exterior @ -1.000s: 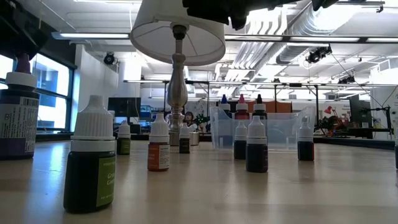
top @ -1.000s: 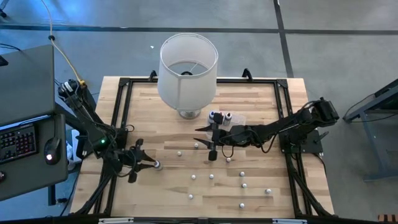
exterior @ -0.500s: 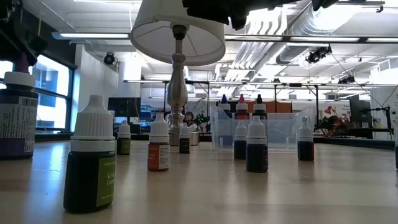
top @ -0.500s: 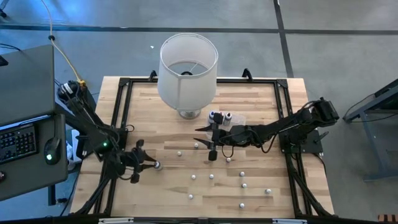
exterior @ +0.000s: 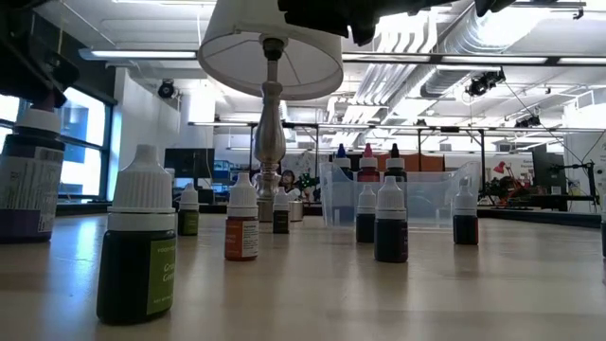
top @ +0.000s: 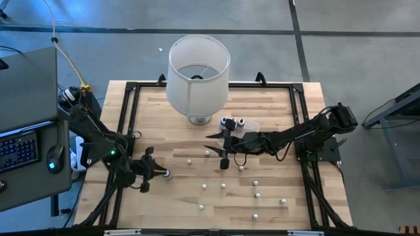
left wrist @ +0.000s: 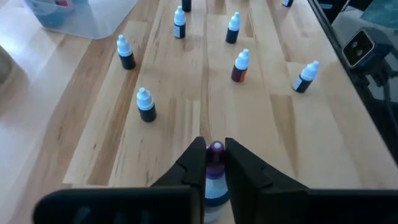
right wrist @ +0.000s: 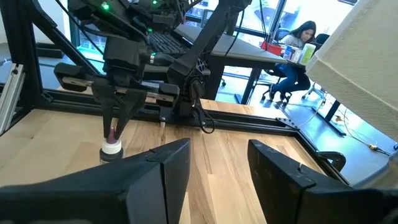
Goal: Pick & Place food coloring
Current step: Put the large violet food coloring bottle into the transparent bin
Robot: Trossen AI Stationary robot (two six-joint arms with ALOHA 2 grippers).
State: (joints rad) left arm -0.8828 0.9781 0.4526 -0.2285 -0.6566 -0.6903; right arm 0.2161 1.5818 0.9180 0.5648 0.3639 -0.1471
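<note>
Several food coloring bottles (top: 223, 186) stand on their bases, scattered over the wooden table's near half (left wrist: 146, 104). One with a white cap and a purple tip (right wrist: 111, 148) stands near the table's left edge; it also shows at the far left of the low view (exterior: 28, 175). My left gripper (top: 161, 173) is shut on this bottle. My right gripper (top: 222, 145) hangs open and level over the table's middle, beside the clear tub (top: 248, 128), with nothing between its fingers (right wrist: 168, 171). My left gripper pinches the bottle's purple tip (left wrist: 216, 148), above the white cap, between its two fingers (left wrist: 198, 157). The fingers slant down at it from the table's left side. The bottle stands with its base on the table, leaning slightly.
A big white lampshade (top: 198, 72) on a metal foot stands at the far middle. The clear tub holds a few bottles (exterior: 367, 163). A black frame (top: 128, 124) runs along the table's edges. A desk with a keyboard (top: 20, 147) stands past the left edge.
My left gripper has sunk a little over the purple-tipped bottle and shut on its tip, which now shows hidden by the fingers in the low view. The bottle has tipped slightly but keeps its place on the table.
</note>
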